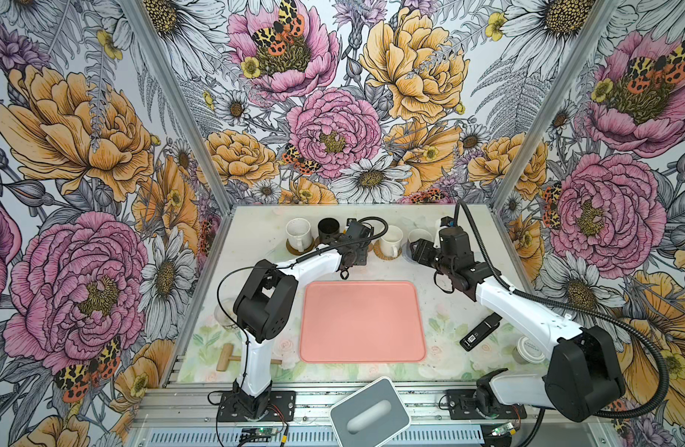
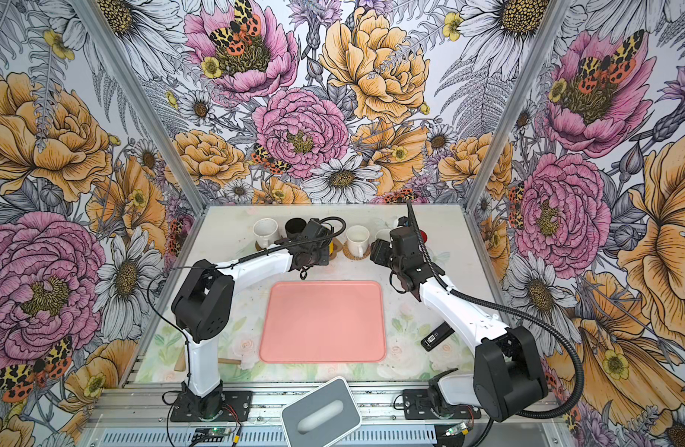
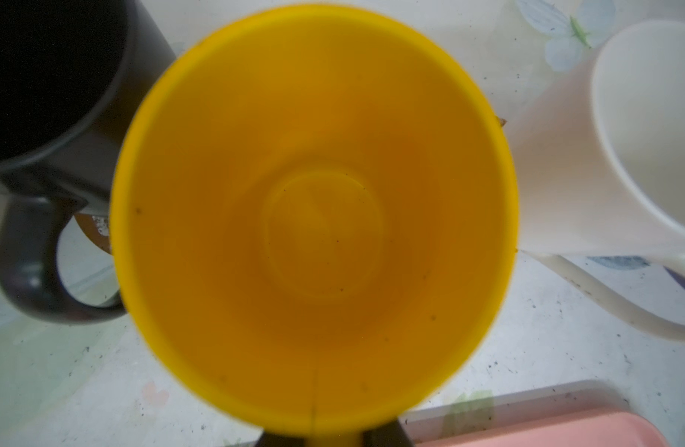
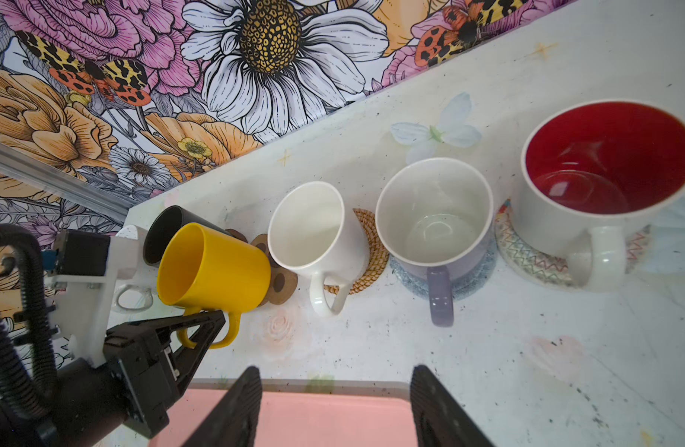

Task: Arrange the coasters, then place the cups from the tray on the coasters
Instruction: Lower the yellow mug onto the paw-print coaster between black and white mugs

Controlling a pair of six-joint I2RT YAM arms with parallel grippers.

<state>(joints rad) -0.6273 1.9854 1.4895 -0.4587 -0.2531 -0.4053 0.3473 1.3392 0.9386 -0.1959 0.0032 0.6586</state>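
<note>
My left gripper (image 4: 203,323) is shut on the handle of the yellow cup (image 4: 213,267), whose base covers part of the brown paw-print coaster (image 4: 281,284). The left wrist view looks straight down into this yellow cup (image 3: 314,216). The black cup (image 1: 329,230) and a white cup (image 1: 298,232) stand to its left on brown discs. To its right stand a cream-white cup (image 4: 314,232) on the rattan coaster (image 4: 372,255), a lavender cup (image 4: 433,216) on the grey-blue mat, and a red-inside cup (image 4: 611,162) on the cream mat. My right gripper (image 4: 333,387) hangs open over the far edge of the tray (image 1: 362,321), which holds nothing.
A grey box with an oval slot (image 1: 370,412) lies at the front edge. A wooden mallet (image 1: 227,356) and a glass jar (image 1: 225,313) sit at front left. At the right are a black device (image 1: 480,333) and a white-lidded jar (image 1: 526,348).
</note>
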